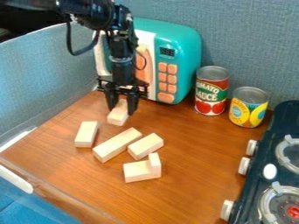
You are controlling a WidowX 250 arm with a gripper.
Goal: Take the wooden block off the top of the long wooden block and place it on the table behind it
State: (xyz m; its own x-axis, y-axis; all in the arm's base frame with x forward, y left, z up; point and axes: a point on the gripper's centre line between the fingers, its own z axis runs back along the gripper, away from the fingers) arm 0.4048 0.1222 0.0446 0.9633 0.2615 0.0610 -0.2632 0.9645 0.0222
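Note:
At the upper left, the black gripper (121, 105) hangs down in front of the toy microwave, low over the table. A light wooden block (118, 114) lies directly beneath it, its far end partly hidden by the gripper. Nearer the camera are a short block (87, 134) on the left, a longer block (116, 144) set diagonally, and another short block (145, 146) close to its right side. In front of these, a wooden piece (140, 171) lies with a small upright part at its right end.
Behind the gripper stands a teal toy microwave (186, 57) with orange buttons. A red and green can (211, 91) and a yellow and blue can (248, 107) stand to its right. A dark toy stove (262, 164) lines the right edge; grey-blue partitions (245, 39) rise behind.

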